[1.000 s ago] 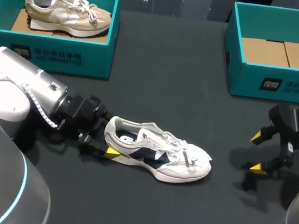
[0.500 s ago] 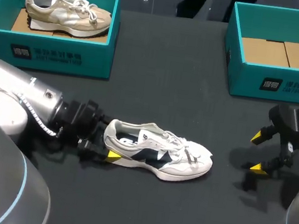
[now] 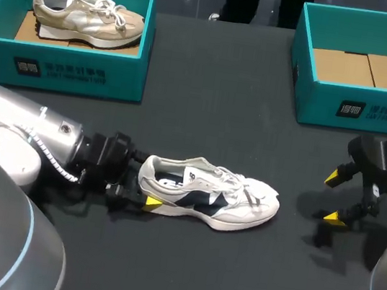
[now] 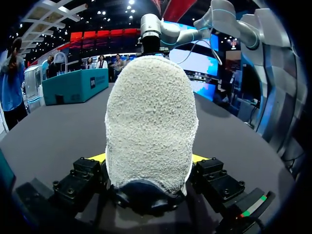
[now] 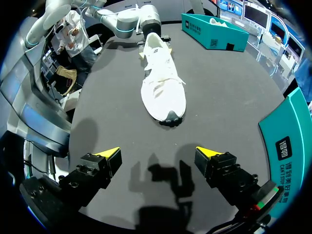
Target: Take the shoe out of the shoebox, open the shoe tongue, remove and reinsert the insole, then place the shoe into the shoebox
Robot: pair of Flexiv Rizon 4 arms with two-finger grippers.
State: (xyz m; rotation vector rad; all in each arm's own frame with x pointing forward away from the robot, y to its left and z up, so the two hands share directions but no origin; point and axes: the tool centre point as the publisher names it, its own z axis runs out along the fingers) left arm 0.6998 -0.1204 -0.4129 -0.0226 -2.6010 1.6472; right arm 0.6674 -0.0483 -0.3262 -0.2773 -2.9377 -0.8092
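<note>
A white and navy shoe (image 3: 207, 198) stands on its sole on the dark table, toe pointing right. My left gripper (image 3: 145, 187) is at its heel, one yellow tip showing on the near side. In the left wrist view the fuzzy heel (image 4: 151, 122) fills the space between the fingers, a yellow tip tight against each side, so the left gripper (image 4: 148, 158) is shut on the shoe. My right gripper (image 3: 333, 198) hangs open at the right, well clear of the toe. In its own view the right gripper (image 5: 158, 153) holds nothing, and the shoe (image 5: 163, 83) lies ahead.
A teal shoebox (image 3: 74, 69) at the back left holds a beige shoe (image 3: 89, 16). A second teal shoebox (image 3: 359, 108) at the back right shows only its cardboard bottom. Bare dark table lies between the boxes and the shoe.
My left arm has pushed a little to the right with the shoe. The shoe has stayed upright on its sole. The right arm has not moved.
</note>
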